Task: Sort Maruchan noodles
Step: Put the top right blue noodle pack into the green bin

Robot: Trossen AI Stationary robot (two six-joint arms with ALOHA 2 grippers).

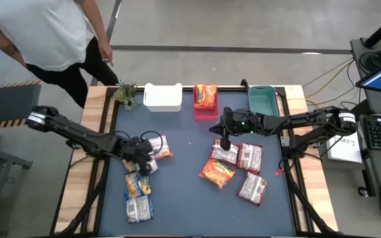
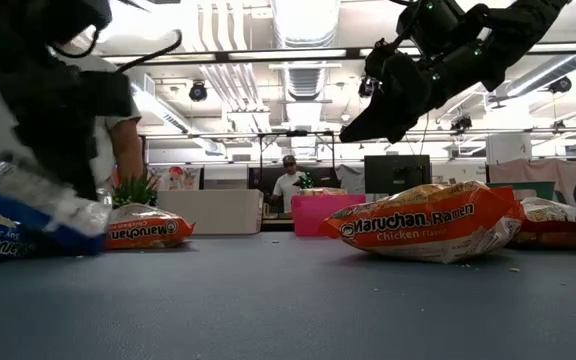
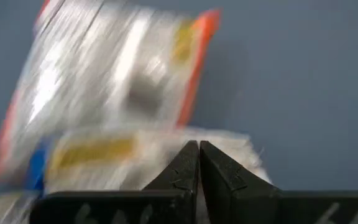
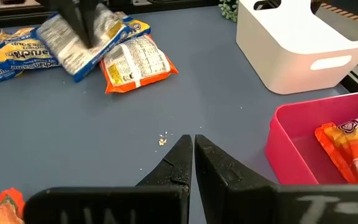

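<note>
My left gripper [image 1: 141, 161] is shut on a blue-yellow Maruchan packet [image 4: 101, 38] over the table's left half. Beside it an orange packet [image 1: 161, 149] lies flat, and two more blue-yellow packets [image 1: 137, 197] lie toward the near edge. My right gripper [image 1: 225, 140] hangs shut and empty by the far edge of a cluster of silvery-red packets [image 1: 250, 157] and an orange one [image 1: 217, 173]. Another orange packet [image 1: 206, 96] lies inside the pink bin [image 1: 206, 114]. My left gripper pinches the blue-yellow packet between its two fingers, at a white crinkly edge [image 3: 229, 149] close to one end. The fingers come from above, pointing down. The packet [image 2: 28, 210] hangs tilted below them; whether its low end touches the table I cannot tell.
Along the far edge stand a small green plant [image 1: 127, 95], a white bin [image 1: 163, 98], the pink bin and a teal bin [image 1: 263, 100]. A person stands beyond the far left corner [image 1: 51, 39]. Bare blue table lies in the middle [image 1: 187, 158], with crumbs on it [image 4: 163, 140].
</note>
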